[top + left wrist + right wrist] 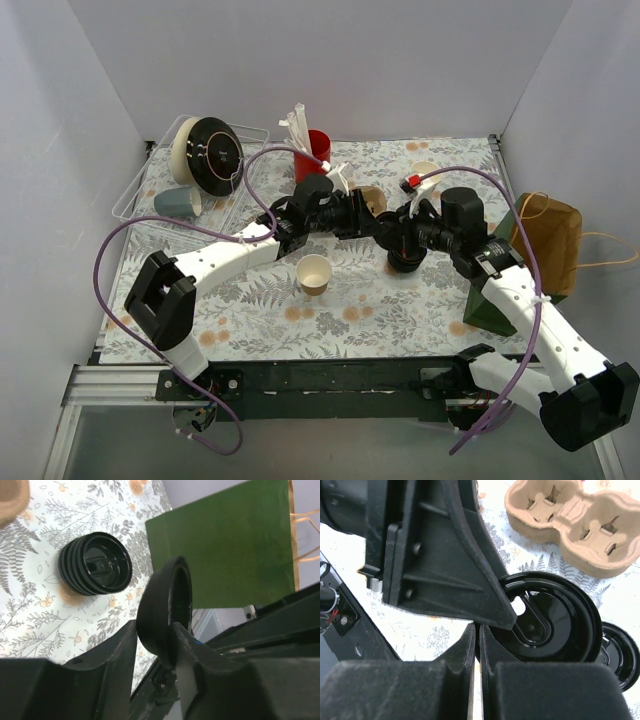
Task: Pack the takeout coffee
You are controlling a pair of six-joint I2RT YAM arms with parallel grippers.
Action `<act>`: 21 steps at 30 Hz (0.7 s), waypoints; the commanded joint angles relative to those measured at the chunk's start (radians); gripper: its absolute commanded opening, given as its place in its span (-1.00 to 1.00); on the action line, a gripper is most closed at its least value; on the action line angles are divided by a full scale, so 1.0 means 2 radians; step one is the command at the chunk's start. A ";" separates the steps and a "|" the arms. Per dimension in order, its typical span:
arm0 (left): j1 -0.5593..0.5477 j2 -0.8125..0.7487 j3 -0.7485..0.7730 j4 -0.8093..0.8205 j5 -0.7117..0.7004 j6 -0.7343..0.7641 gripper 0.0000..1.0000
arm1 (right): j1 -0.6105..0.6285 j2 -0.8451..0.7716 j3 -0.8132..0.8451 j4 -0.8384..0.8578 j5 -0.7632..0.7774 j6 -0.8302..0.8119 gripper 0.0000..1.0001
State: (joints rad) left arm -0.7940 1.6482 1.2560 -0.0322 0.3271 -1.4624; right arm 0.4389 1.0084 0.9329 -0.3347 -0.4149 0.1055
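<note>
- Lid (159, 605), black plastic, is clamped edge-on in the left gripper (160, 635), whose fingers (117, 652) are closed against its two faces; it is lifted off the table.
- The right gripper (477, 632) meets it mid-table. Its fingers (457, 655) are pressed almost together with only a sliver of gap, right at the lid's rim. Whether they pinch that rim cannot be told, since the left gripper's finger covers the spot.
- The kraft paper cup (314, 273) stands upright and uncovered on the fern-print tablecloth (250, 310), just in front of the left forearm and apart from both grippers.
- A stack of black lids (95, 564) sits on the cloth below the held lid, near the dark green paper bag (225, 545).
- A pulp cup carrier (570, 520) lies beyond the lid in the right wrist view.
- The green paper bag (552, 240), brown inside, stands at the right edge.
- A paler cup (425, 170) stands farther back.
</note>
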 commanded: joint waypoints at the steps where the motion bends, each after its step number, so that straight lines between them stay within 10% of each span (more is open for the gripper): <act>1: -0.002 -0.008 0.012 0.005 0.021 -0.006 -0.53 | 0.004 -0.010 -0.005 0.032 -0.008 0.002 -0.96; 5: -0.002 -0.010 0.020 -0.005 0.026 -0.010 -0.94 | 0.006 -0.008 -0.002 0.027 -0.002 -0.013 -0.79; 12: 0.005 -0.033 0.030 -0.093 -0.023 0.009 -0.98 | 0.020 -0.036 0.028 0.025 0.002 -0.093 0.16; 21: 0.041 -0.079 0.050 -0.229 -0.052 0.057 -0.92 | 0.108 -0.128 -0.086 0.163 -0.004 -0.385 0.22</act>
State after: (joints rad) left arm -0.7532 1.5925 1.3094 -0.3424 0.2653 -1.4090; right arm 0.5804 0.8555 0.8860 -0.1967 -0.3969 -0.3248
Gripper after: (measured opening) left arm 0.144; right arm 0.595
